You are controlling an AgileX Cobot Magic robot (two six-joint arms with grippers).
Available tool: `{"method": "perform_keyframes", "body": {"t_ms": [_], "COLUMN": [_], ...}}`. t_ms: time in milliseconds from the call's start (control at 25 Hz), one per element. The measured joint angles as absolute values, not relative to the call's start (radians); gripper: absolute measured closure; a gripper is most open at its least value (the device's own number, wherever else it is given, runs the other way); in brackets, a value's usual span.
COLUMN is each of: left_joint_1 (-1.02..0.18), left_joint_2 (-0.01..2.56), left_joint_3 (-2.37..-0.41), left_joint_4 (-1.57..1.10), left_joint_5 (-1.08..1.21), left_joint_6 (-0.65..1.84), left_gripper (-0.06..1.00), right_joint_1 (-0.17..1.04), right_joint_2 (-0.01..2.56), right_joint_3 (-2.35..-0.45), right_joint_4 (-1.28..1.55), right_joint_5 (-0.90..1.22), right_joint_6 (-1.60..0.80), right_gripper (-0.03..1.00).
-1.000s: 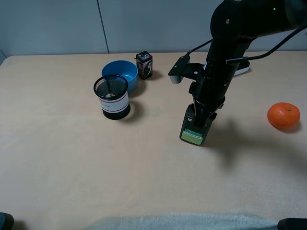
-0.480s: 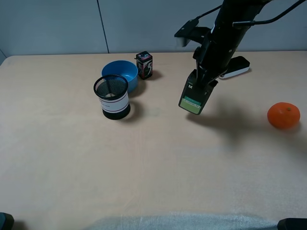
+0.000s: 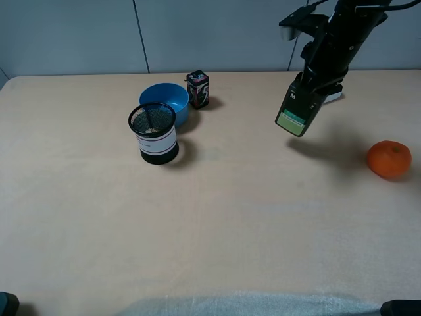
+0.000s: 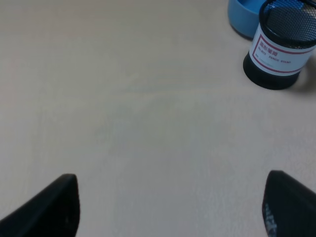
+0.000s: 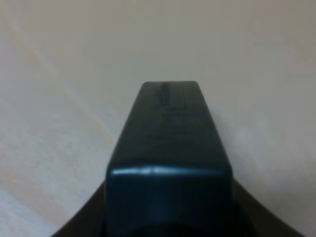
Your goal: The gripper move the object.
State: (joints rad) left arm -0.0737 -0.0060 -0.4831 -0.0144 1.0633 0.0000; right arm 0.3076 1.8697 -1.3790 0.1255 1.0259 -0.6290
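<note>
The dark flat box (image 3: 297,110) with a white "M" and a light green label hangs tilted in the air at the back right, well above the table. My right gripper (image 3: 317,80) is shut on its upper part. The right wrist view shows the box (image 5: 168,153) close up between the jaws, with bare table behind it. My left gripper (image 4: 170,207) is open and empty over bare table; its two black fingertips (image 4: 47,205) sit low in the left wrist view. The left arm is out of the exterior view.
A black mesh pen cup (image 3: 152,133) stands before a blue bowl (image 3: 168,100); both show in the left wrist view, pen cup (image 4: 279,49). A small dark printed box (image 3: 197,89) is behind them. An orange (image 3: 389,158) lies far right. A black-and-white block (image 3: 334,94) lies behind the arm.
My right gripper has lifted the flat box off the table and carried it up, back and to the right. The left gripper and other objects have not moved.
</note>
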Motion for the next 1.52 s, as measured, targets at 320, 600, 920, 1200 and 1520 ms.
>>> {"method": "perform_keyframes", "body": {"t_ms": [320,600,920,1200,1520], "left_joint_1": [-0.074,-0.074,-0.074,-0.074,-0.074], "left_joint_2": [-0.006,-0.006,-0.006,-0.006,-0.006], "left_joint_3": [-0.483,-0.483,-0.483,-0.483,-0.483], "left_joint_4": [-0.014,-0.014,-0.014,-0.014,-0.014], "left_joint_5": [1.063,1.063,1.063,1.063,1.063], "left_joint_6": [0.0,0.0,0.0,0.0,0.0], "left_gripper": [0.19,0.19,0.19,0.19,0.19], "right_joint_1": [0.218,0.159,0.125,0.12,0.12], "right_joint_2": [1.87,1.87,1.871,1.895,1.965], "right_joint_3": [-1.379,-1.379,-1.394,-1.526,-1.58], "right_joint_4": [0.078,0.068,0.054,0.054,0.056], "right_joint_5": [1.027,1.0,0.933,0.988,0.996], "right_joint_6": [-0.606,-0.598,-0.596,-0.593,-0.572], "right_gripper": [0.67,0.67,0.67,0.67,0.67]}}
